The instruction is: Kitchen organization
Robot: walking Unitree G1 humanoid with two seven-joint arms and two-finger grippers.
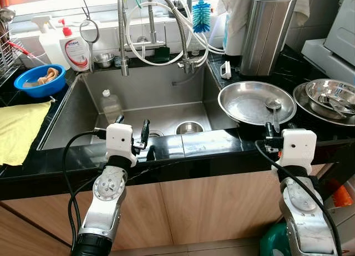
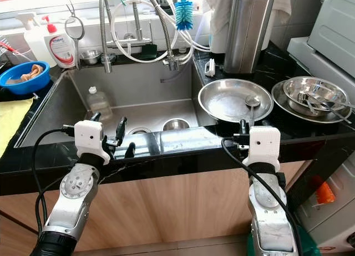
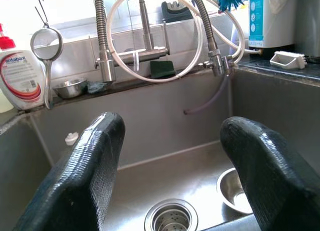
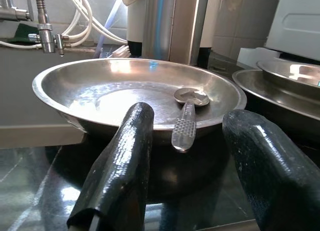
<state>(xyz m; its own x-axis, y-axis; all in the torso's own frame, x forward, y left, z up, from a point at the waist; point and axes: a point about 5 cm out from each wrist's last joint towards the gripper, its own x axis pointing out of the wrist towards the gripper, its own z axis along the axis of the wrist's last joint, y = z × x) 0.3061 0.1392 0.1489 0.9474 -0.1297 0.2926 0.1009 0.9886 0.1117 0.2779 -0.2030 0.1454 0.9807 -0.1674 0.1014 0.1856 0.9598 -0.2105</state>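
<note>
A wide steel plate (image 1: 244, 103) sits on the black counter right of the sink, with a steel spoon (image 1: 273, 107) lying in it, handle over the near rim. My right gripper (image 4: 187, 123) is open just in front of the plate, its fingers either side of the spoon handle (image 4: 183, 128) without touching it. At the sink's front edge my left gripper (image 1: 133, 135) hangs open and holds nothing. Inside the steel sink (image 1: 72, 109) are a small steel bowl (image 1: 189, 127) beside the drain (image 3: 171, 218) and a clear plastic bottle (image 1: 111, 105).
Stacked steel bowls (image 1: 330, 95) with utensils stand at the far right. A tall steel canister (image 1: 269, 31) stands behind the plate. Left of the sink are a yellow cloth (image 1: 16, 128), a blue bowl (image 1: 40, 80) and a soap bottle (image 1: 76, 51). Faucet hoses (image 1: 166, 23) hang over the sink.
</note>
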